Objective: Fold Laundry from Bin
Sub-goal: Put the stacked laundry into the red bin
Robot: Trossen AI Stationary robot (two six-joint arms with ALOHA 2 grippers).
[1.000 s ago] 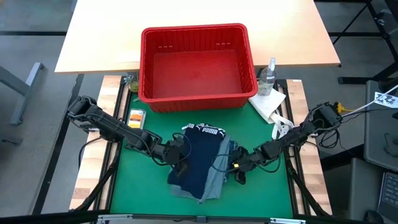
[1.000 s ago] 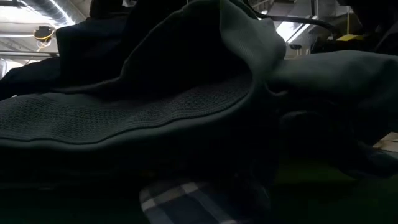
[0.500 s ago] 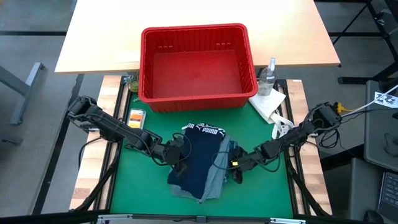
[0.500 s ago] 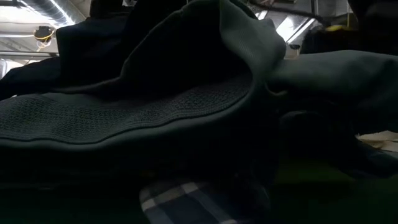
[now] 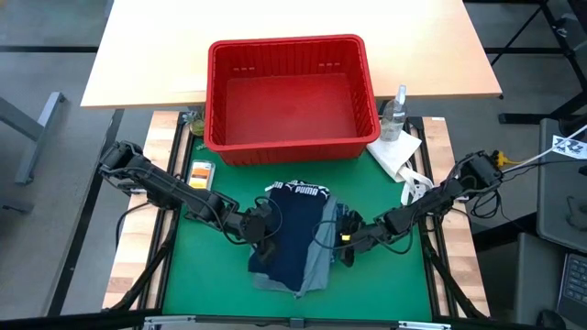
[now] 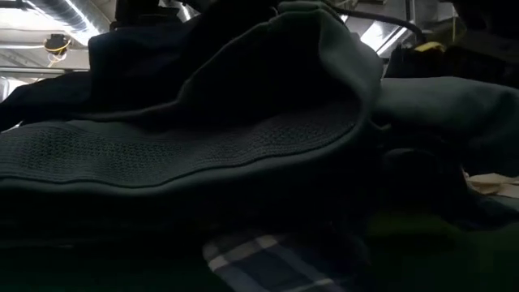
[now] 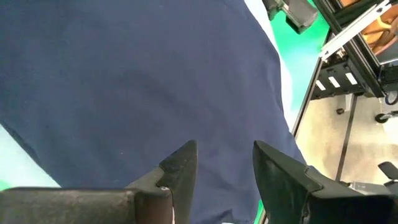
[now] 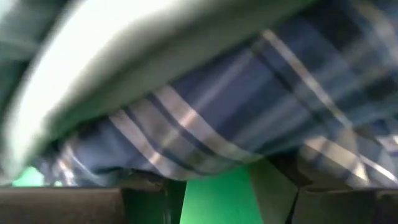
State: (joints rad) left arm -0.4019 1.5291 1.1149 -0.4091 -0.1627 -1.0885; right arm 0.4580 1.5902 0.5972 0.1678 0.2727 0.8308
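The laundry lies stacked on the green mat. The dark navy garment (image 5: 293, 234) is on top, a grey-blue one (image 5: 317, 273) is under it, and the plaid shirt (image 8: 249, 106) shows at the stack's right edge. The red bin (image 5: 289, 44) stands behind, with nothing showing inside. My left gripper (image 5: 263, 236) is open over the navy garment's left part (image 7: 155, 74). My right gripper (image 5: 341, 249) is open, low on the mat at the stack's right edge. My left gripper has its open fingers (image 7: 180, 168) over the navy garment's left part, slanting down from the table's left; I cannot tell whether they touch it. My right gripper has its open fingertips (image 8: 273, 186) at the plaid shirt's lower edge (image 8: 205, 163), slanting down from the table's right, with green mat between them.
A spray bottle (image 5: 396, 112) and white paper towel (image 5: 396, 151) sit to the right of the bin. A small orange-yellow box (image 5: 202, 171) lies at the mat's far left. The light wooden table top (image 5: 147, 55) stretches behind the bin.
My right gripper has turned and swung its fingers a little toward the stack's right edge. The stack's cloth has shifted slightly: in the low view the dark top fold has bulged up and moved toward the right.
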